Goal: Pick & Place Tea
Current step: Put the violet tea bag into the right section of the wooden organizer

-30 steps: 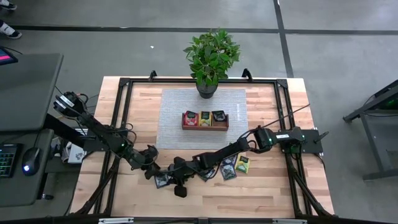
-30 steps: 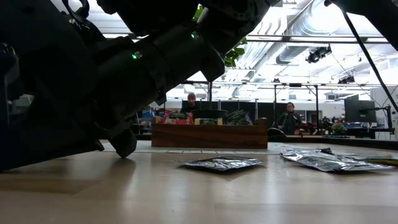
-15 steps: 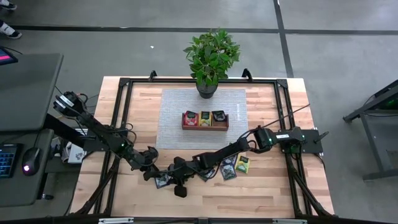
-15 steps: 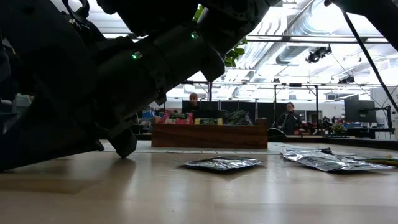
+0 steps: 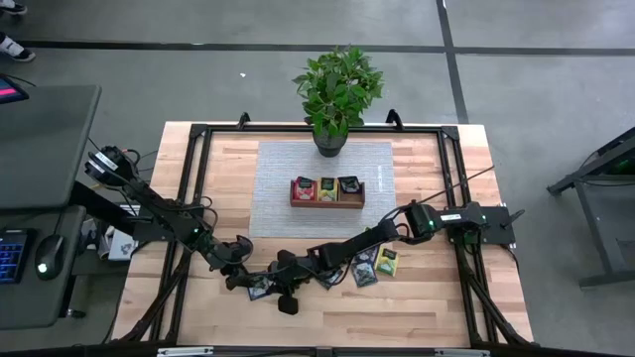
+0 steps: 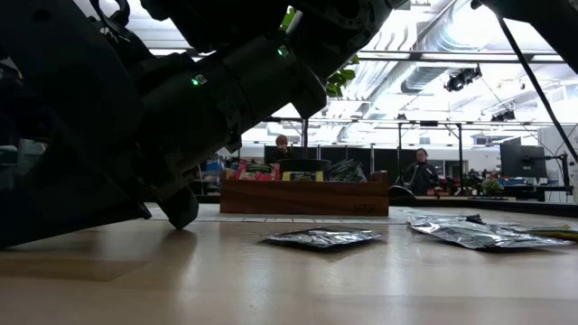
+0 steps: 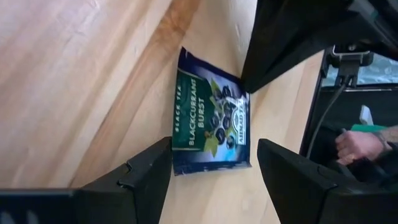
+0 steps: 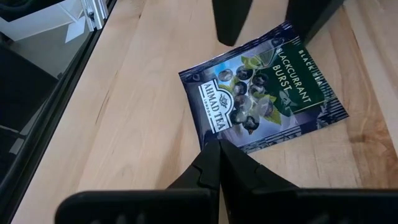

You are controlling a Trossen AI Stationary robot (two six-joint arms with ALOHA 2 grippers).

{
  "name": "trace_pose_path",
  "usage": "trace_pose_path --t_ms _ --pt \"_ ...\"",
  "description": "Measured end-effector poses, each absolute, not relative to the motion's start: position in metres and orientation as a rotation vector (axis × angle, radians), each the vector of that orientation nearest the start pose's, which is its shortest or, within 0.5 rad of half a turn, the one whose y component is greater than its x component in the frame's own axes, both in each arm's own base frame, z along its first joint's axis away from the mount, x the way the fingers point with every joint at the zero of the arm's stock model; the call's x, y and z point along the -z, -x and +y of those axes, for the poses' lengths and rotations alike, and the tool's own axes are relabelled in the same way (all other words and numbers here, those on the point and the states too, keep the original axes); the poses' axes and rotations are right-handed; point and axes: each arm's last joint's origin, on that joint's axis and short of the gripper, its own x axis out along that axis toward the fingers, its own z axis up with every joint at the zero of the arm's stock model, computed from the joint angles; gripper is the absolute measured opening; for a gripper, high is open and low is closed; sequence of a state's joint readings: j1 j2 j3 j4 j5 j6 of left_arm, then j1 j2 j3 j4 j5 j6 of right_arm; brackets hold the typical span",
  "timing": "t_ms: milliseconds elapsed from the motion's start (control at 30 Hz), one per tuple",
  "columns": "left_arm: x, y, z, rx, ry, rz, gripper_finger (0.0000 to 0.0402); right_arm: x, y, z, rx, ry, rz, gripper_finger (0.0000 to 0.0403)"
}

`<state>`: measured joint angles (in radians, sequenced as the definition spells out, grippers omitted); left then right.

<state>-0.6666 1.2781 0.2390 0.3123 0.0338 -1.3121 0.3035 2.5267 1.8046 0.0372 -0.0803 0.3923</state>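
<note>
A dark blackcurrant tea sachet [image 8: 261, 87] lies flat on the wooden table near its front, seen also in the left wrist view [image 7: 211, 118] and the high view [image 5: 260, 288]. My left gripper [image 7: 214, 149] stands open at the sachet's left, one finger on each side of its edge, not touching it. My right gripper [image 8: 216, 152] is shut, with its tip at the sachet's opposite corner. More tea sachets [image 5: 372, 266] lie to the right under the right arm. A wooden tray [image 5: 327, 202] on a grey mat holds red, yellow and green sachets. My right gripper rests its shut fingertips [image 8: 211, 163] on one corner of the dark sachet [image 8: 229, 138], the corner farthest from the left gripper. The fingers slant down from the table's right. The sachet stays flat on the wood.
A potted plant [image 5: 335, 94] stands behind the tray at the mat's far edge. In the low view, sachets [image 6: 321, 237] lie flat before the tray [image 6: 302, 197]. A black frame [image 5: 198, 149] runs round the table. People sit in the room beyond.
My left gripper has turned a little and shifted slightly away from the dark sachet while staying open. The right gripper and the sachet have kept still.
</note>
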Motion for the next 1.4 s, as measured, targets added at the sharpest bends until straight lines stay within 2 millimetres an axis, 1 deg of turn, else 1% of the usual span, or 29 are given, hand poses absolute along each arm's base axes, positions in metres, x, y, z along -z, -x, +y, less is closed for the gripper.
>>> trace_pose_path --t_ms 133,233,667,700,867,1000,1167,1300,1400 --pt "-0.112 -0.150 -0.120 0.112 0.978 1.008 0.0233 -0.078 -0.509 0.162 -0.229 -0.295 0.746 0.0000" --pt "-0.111 -0.150 -0.120 0.107 0.977 1.003 0.0209 -0.078 -0.509 0.161 -0.227 -0.296 0.746 0.0000" --pt "-0.108 -0.152 -0.118 0.034 0.955 0.950 0.0015 -0.078 -0.509 0.161 -0.225 -0.296 0.746 0.0000" --pt "-0.108 -0.152 -0.118 0.033 0.955 0.951 0.0008 -0.078 -0.509 0.161 -0.224 -0.296 0.746 0.0000" --pt "-0.107 -0.152 -0.118 0.032 0.942 0.948 0.0002 -0.081 -0.509 0.160 -0.225 -0.297 0.741 0.0000" --pt "-0.107 -0.153 -0.118 0.025 0.922 0.928 0.0001 -0.094 -0.507 0.159 -0.221 -0.276 0.743 0.0000" --pt "-0.107 -0.153 -0.117 0.029 0.890 0.919 0.0001 -0.121 -0.499 0.156 -0.211 -0.187 0.786 0.0000" --pt "-0.108 -0.155 -0.116 0.022 0.833 0.855 0.0000 -0.157 -0.489 0.152 -0.196 -0.128 0.799 0.0000" --pt "-0.114 -0.160 -0.118 0.027 0.773 0.795 0.0000 -0.184 -0.480 0.148 -0.159 -0.097 0.808 0.0000"
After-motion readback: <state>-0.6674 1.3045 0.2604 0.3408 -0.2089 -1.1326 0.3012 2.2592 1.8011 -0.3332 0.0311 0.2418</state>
